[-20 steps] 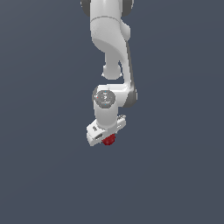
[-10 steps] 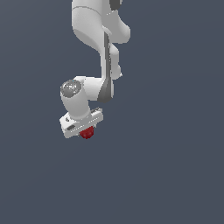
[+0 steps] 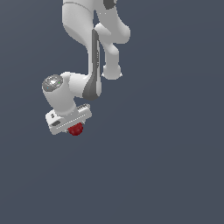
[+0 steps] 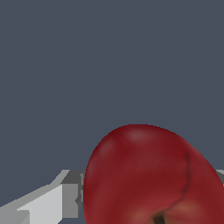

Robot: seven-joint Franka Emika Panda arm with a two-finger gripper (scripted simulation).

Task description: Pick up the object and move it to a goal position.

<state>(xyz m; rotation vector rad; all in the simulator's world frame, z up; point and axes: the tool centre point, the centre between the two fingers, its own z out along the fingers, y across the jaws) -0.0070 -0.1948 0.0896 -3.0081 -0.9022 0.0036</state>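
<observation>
The gripper [image 3: 75, 127] is seen closed around the small dark-red object [image 3: 76, 129], which is held under the white gripper head at the exterior view's lower left. In the wrist view the object [image 4: 151, 177] fills much of the picture as a smooth, rounded red lump with a dark crease and a small dark dimple, and a grey-white gripper finger [image 4: 48, 201] is seen pressed against one side of it. The other finger is mostly hidden behind the object, so the grip on that side cannot be confirmed directly.

Further toward the exterior view's right, the arm's white links [image 3: 94, 39] are seen rising from the wrist to the upper middle of the picture. Only a plain grey-blue background is shown around the arm; no table edge and no goal marker can be made out in either view.

The pickup part of the task is judged to be done, since the object is carried by the gripper with nothing visibly under it. What remains is judged to be the transfer to the goal position. How much of that travel is left cannot be told, because the goal is not shown.
</observation>
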